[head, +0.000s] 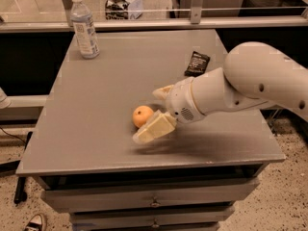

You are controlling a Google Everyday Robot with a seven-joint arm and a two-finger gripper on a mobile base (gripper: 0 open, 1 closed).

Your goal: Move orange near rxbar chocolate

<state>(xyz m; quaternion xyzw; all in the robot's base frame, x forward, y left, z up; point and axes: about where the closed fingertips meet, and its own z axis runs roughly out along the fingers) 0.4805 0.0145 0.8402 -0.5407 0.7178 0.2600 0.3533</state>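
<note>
The orange [142, 115] sits on the grey table [96, 100] near its middle front. The rxbar chocolate [197, 63], a flat black wrapper, lies at the table's right back, well apart from the orange. My gripper [153, 113] is open, low over the table, right beside the orange. One cream finger [154, 128] reaches along the orange's near side and the other finger [162, 91] shows behind it. The orange lies between the two fingers at their left end. The white arm [260, 81] comes in from the right.
A clear water bottle [84, 27] with a white cap stands at the table's back left corner. The table has drawers below its front edge. A glass rail runs behind the table. A shoe [33, 222] lies on the floor at the lower left.
</note>
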